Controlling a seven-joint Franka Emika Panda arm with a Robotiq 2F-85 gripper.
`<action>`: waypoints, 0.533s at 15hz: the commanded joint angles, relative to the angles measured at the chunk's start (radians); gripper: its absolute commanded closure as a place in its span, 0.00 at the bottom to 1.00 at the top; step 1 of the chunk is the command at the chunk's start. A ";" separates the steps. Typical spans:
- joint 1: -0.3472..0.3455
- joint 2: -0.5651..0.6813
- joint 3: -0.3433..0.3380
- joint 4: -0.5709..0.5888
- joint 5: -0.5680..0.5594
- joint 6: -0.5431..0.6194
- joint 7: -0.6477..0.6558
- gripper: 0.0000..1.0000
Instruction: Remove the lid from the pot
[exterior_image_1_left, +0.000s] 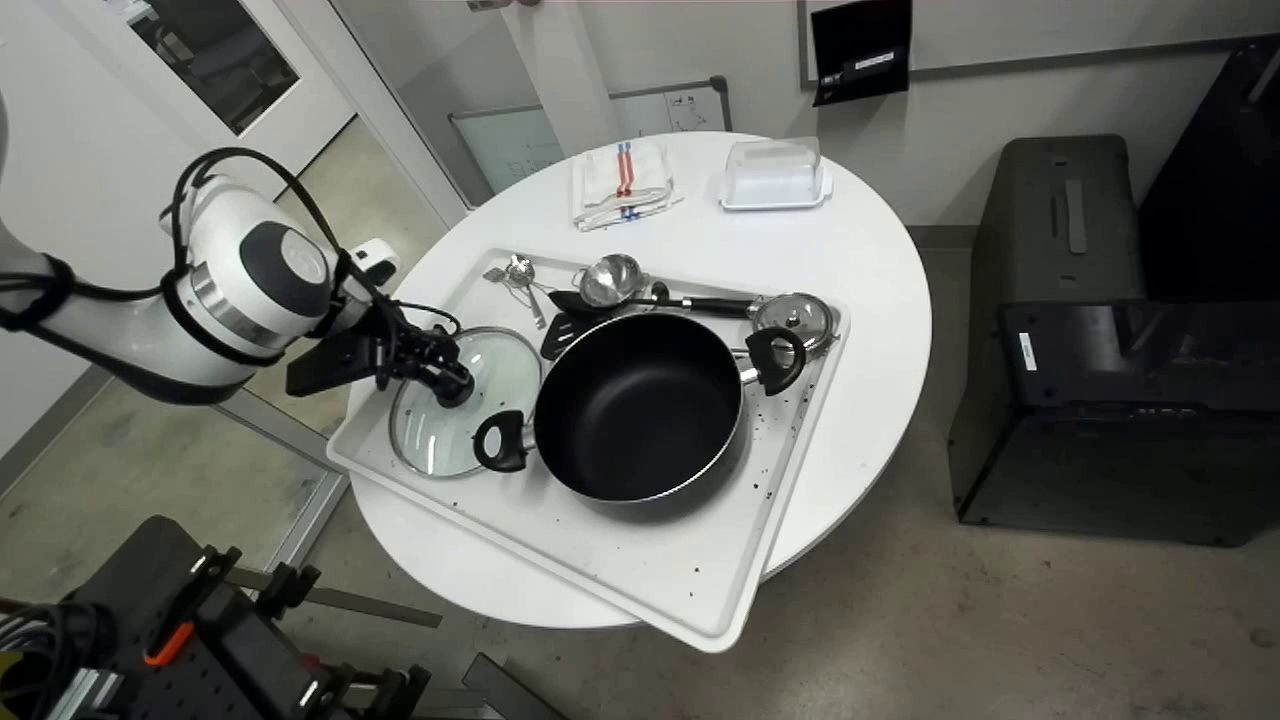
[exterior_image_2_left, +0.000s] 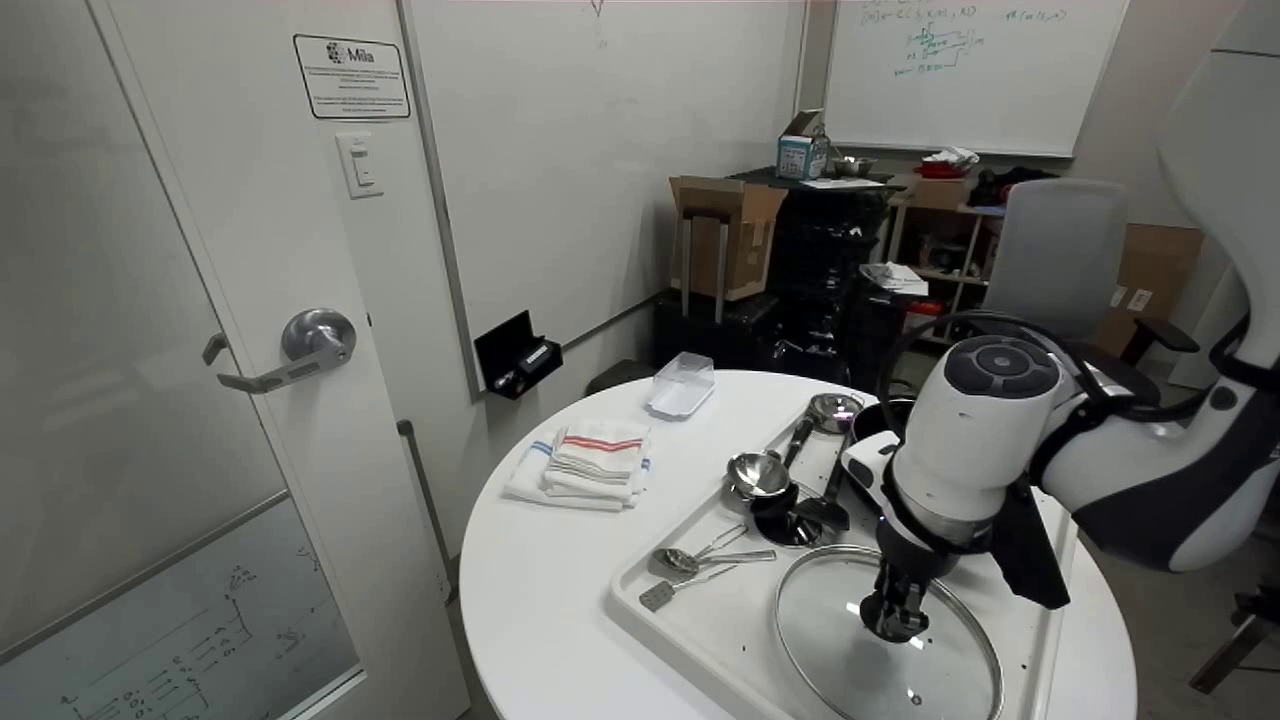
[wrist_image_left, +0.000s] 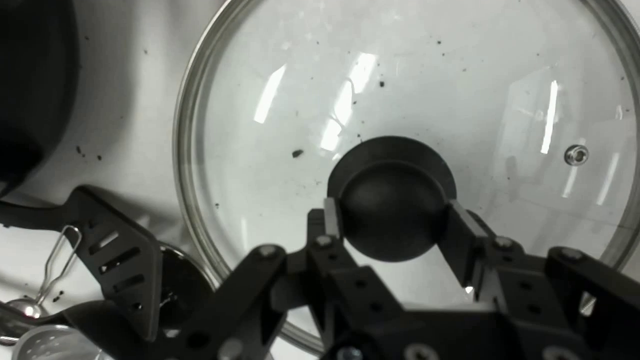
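- On the table (exterior_image_1_left: 885, 320), a tray (exterior_image_1_left: 640, 555); on that, the pot (exterior_image_1_left: 640, 410), uncovered.
- Lid (exterior_image_1_left: 507, 380): already off, just beside the pot, over the tray; contact beneath unconfirmed.
- My fingers (wrist_image_left: 460, 245): parted just to the width of the knob (wrist_image_left: 392, 210), apparently gripping it.
- Knob: directly between them, round, no long axis; I judge release, then a rise, next.

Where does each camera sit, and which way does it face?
An exterior view: high up, looking steeply down at the pot; arm at left edge.
An exterior view: near the table, looking across toward a cardboard box; arm at right edge.
Wrist view: arm-mounted, looking down at the lid; gripper at bottom.
Both exterior views show lid, towels and arm.
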 joint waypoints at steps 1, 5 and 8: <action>-0.026 0.017 0.019 0.017 0.012 0.006 -0.013 0.75; -0.048 0.015 0.025 -0.002 0.005 0.018 -0.015 0.17; -0.055 -0.003 0.019 -0.024 -0.008 0.042 -0.010 0.00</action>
